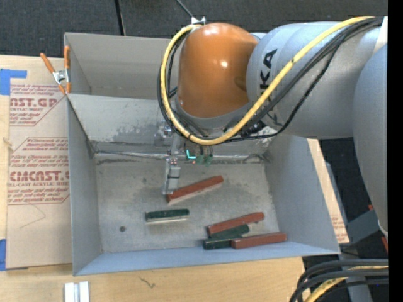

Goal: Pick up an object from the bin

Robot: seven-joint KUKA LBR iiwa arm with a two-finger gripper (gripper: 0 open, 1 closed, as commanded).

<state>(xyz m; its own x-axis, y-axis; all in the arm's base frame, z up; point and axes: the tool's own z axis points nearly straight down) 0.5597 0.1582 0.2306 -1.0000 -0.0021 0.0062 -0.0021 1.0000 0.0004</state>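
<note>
My gripper (171, 184) hangs under the arm's orange cover in the middle of the bin, its tip down at the floor. It touches the left end of a long red-brown stick (198, 188) that lies slanted, its right end raised toward the back. I cannot tell whether the stick is gripped. A short dark green stick (167, 215) lies flat just in front of the gripper, apart from it.
Near the front right corner lie four more sticks close together: two red-brown ones and two dark green ones. The arm and its cables cover the back right of the bin.
</note>
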